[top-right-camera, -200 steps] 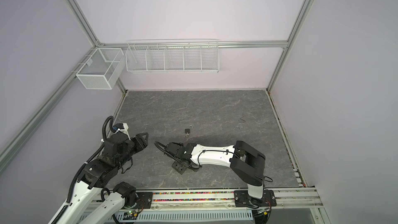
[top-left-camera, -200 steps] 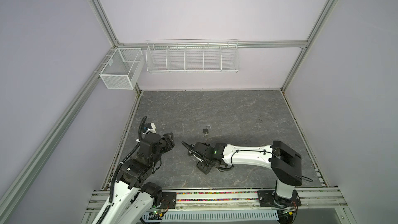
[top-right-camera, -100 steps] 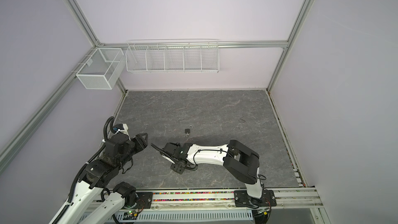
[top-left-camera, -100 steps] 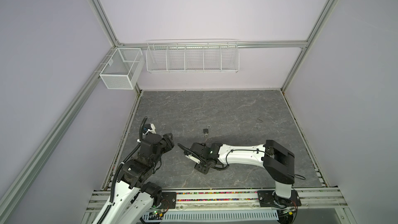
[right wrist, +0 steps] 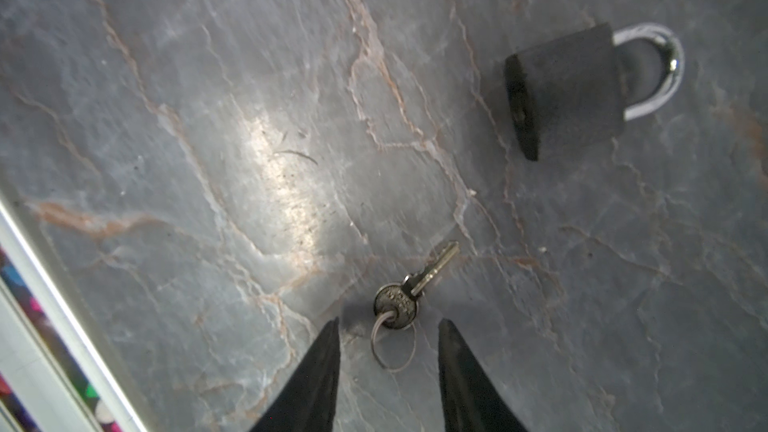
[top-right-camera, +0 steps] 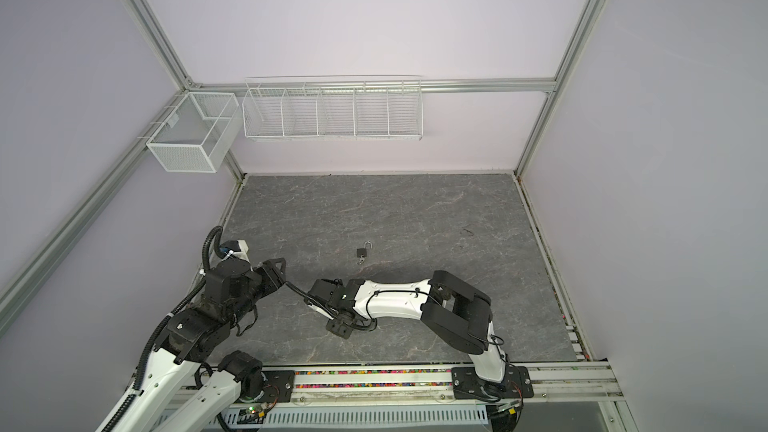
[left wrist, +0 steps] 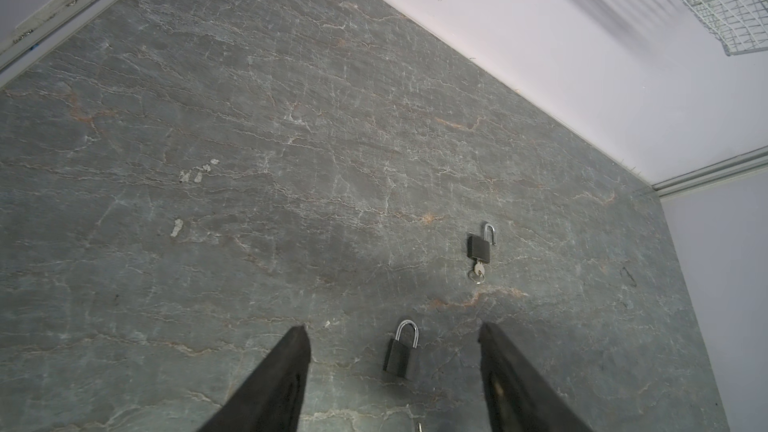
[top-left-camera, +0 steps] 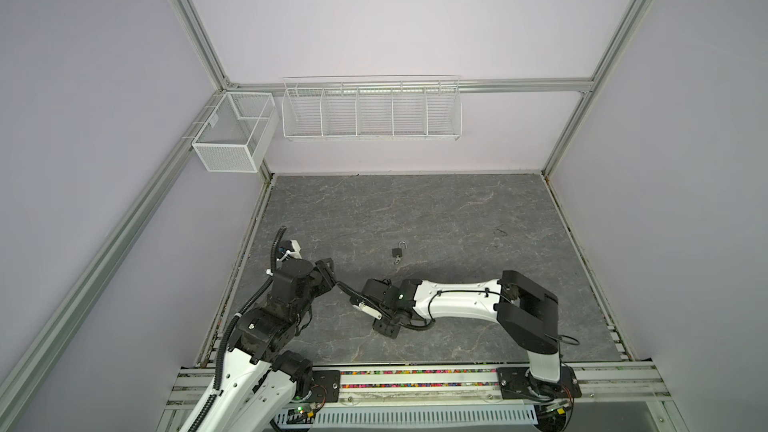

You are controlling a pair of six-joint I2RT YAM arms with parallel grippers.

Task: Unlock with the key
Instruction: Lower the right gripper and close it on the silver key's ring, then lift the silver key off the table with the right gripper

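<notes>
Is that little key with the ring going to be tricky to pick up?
The key lies flat on the tabletop, so it is probably hard to get under and may slide. It looks like thin metal: likely stiff and light. Its loose ring would probably dangle once lifted.

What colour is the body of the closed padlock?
The closed padlock has a black body and a silver shackle; the right wrist view shows it best.

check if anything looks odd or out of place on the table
Nothing is spilled or broken. One oddity: a far padlock lies with its shackle swung open and a second key in its body, while the closed padlock and the loose key on its ring lie apart on the table.
</notes>
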